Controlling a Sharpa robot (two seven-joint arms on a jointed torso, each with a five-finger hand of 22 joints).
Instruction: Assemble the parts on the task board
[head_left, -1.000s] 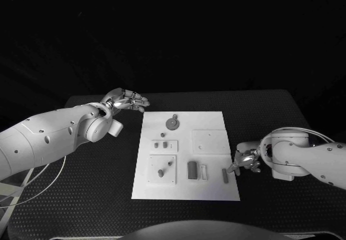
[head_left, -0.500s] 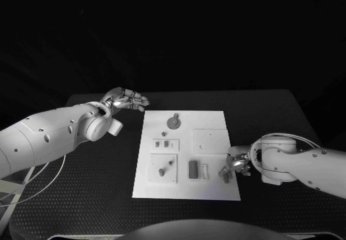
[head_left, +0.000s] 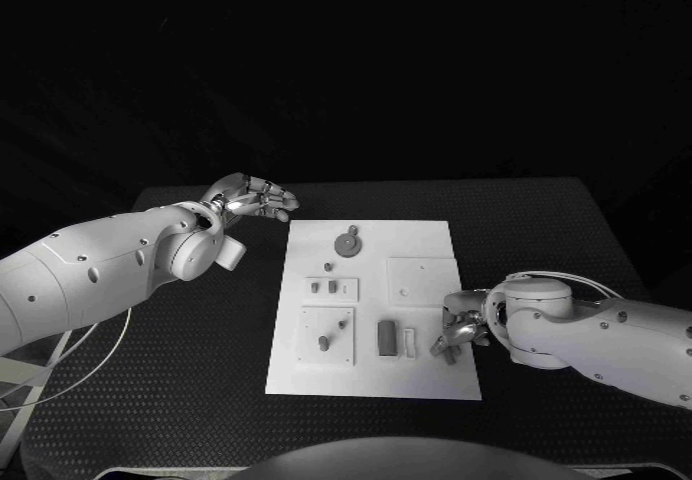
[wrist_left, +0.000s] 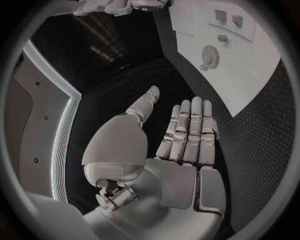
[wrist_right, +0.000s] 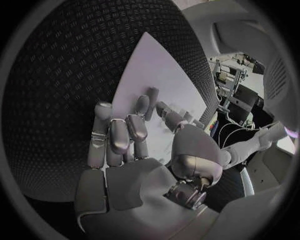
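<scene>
Black table (head_left: 173, 380): left hand (head_left: 248, 198) fingers released; right hand (head_left: 462, 330) over task board (head_left: 368, 375), grasp unclear

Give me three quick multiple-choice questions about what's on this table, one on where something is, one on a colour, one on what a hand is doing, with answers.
1. Where is the right hand?
A. over the task board's near right edge
B. off the table's far left corner
C. above the round part

2. What colour is the task board?
A. black
B. white
C. striped

3. What is the left hand doing?
A. gripping the board
B. pressing a part
C. holding nothing, beside the board's far left corner

Answers:
1 A, it sits at the board's right edge by the small dark part.
2 B, a white plate on the black table.
3 C, its palm is bare in the left wrist view.
</scene>
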